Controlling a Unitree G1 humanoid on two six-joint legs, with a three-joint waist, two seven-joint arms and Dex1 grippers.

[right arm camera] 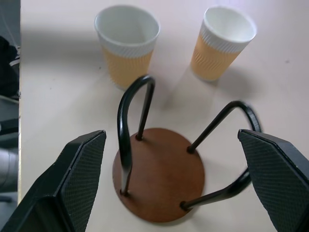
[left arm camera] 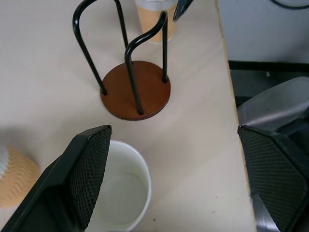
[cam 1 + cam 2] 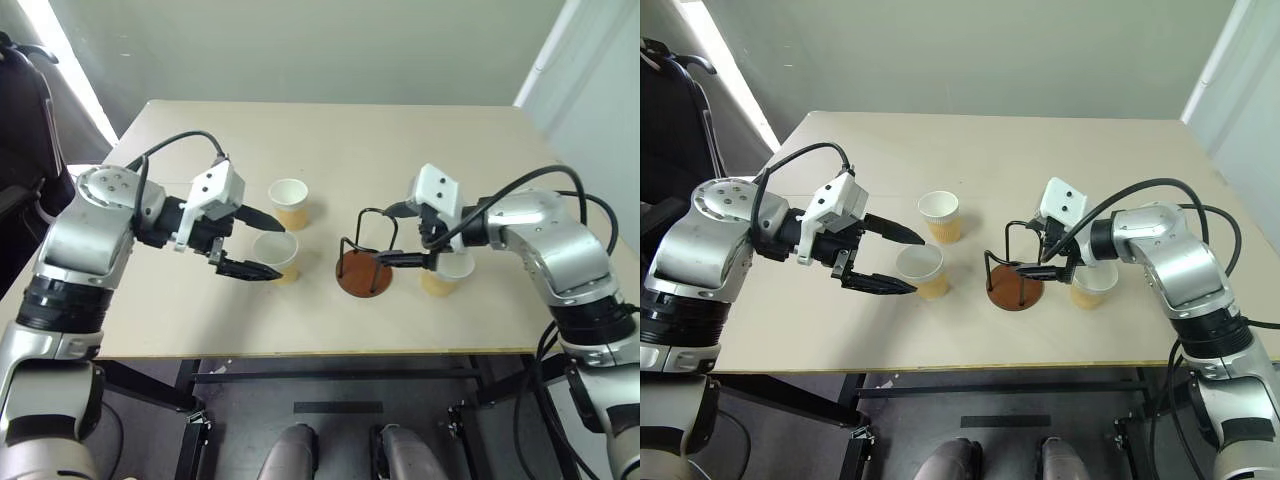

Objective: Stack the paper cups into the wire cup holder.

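On table [image 3: 420, 150], three paper cups [image 3: 289, 204], one wire cup holder [image 3: 364, 262]

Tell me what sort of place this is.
Probably a robot lab or test room: a bare light table on a black metal frame, staged only with paper cups and a wire cup holder, plain walls behind.

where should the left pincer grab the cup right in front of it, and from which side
Grip the near paper cup across its ribbed wall just under the rolled rim, coming in level from the robot's left, where the open left pincer already flanks it. It stands upright and tapers downward, so a high hold is less likely to slip. The far paper cup stands apart behind it.
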